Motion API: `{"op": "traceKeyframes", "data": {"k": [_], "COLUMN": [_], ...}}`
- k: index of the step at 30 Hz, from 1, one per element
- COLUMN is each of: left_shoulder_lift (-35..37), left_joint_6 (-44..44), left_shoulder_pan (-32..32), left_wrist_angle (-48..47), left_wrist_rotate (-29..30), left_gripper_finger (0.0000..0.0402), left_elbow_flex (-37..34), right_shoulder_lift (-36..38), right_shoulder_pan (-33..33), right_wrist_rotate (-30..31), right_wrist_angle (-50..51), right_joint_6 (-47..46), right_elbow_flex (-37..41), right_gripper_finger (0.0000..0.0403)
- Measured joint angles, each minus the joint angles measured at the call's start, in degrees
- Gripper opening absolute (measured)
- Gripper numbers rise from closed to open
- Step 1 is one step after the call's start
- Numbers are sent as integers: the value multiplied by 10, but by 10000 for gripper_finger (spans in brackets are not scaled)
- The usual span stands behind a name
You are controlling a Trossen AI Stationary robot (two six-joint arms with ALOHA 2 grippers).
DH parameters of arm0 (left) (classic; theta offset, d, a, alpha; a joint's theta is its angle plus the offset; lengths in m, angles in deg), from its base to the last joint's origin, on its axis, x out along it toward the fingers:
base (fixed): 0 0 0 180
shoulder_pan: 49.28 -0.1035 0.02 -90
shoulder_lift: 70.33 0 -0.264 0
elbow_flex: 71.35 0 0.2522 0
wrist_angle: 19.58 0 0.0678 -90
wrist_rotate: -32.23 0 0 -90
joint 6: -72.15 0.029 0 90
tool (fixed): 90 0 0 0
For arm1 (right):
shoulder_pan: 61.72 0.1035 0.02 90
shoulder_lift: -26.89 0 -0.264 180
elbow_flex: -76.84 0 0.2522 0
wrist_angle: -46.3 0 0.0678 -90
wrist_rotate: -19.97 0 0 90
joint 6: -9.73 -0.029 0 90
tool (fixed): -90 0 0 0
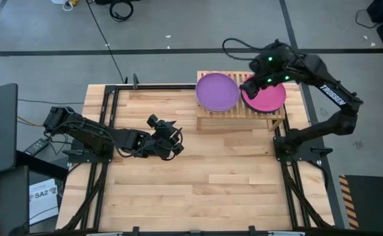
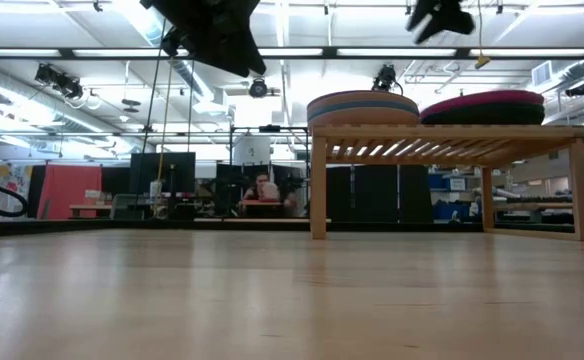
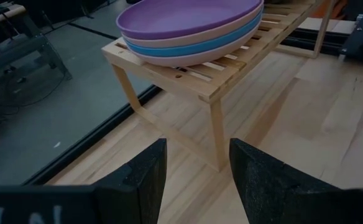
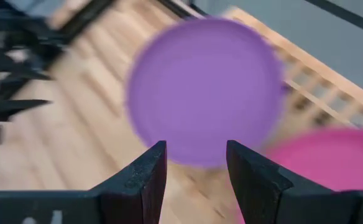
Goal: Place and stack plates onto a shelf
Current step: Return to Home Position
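The light-wood shelf [image 1: 241, 118] stands at the table's far edge. Two stacks of plates lie flat on its slatted top. The left stack [image 1: 216, 92] has a purple plate on top, with peach and blue ones under it [image 3: 191, 25]. The right stack [image 1: 270, 99] is topped by a magenta pink plate [image 4: 324, 162]. My right gripper [image 1: 249, 85] hovers open above the shelf between the two stacks, tipped down at the purple plate [image 4: 206, 87]. My left gripper [image 1: 172, 134] hangs open over the table's middle, facing the shelf's left end [image 3: 231, 68].
Bare planks [image 1: 198, 177] stretch from the shelf to the near edge. Black frame rails [image 1: 103, 131] run along the table's left and right sides. In the low view a person [image 2: 262, 188] sits in the room beyond the table.
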Motion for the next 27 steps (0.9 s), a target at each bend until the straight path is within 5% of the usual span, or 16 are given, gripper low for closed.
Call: {"op": "traceKeyframes", "data": {"k": [12, 20, 27], "left_shoulder_lift": [0, 6, 75], "left_joint_6": [80, 267, 304], "left_shoulder_pan": [0, 0, 0], "left_wrist_angle": [72, 248, 270], "left_wrist_rotate": [-4, -136, -199], "left_gripper_finger": [181, 181, 181], "left_elbow_flex": [0, 0, 1], "right_shoulder_lift": [-89, -148, -122], "right_shoulder_pan": [181, 241, 270], "right_wrist_rotate": [0, -20, -19], "right_wrist_angle": [-187, -331, -367], "right_joint_6": [-4, 25, 32], "right_elbow_flex": [0, 0, 0], "right_gripper_finger": [171, 171, 171]}}
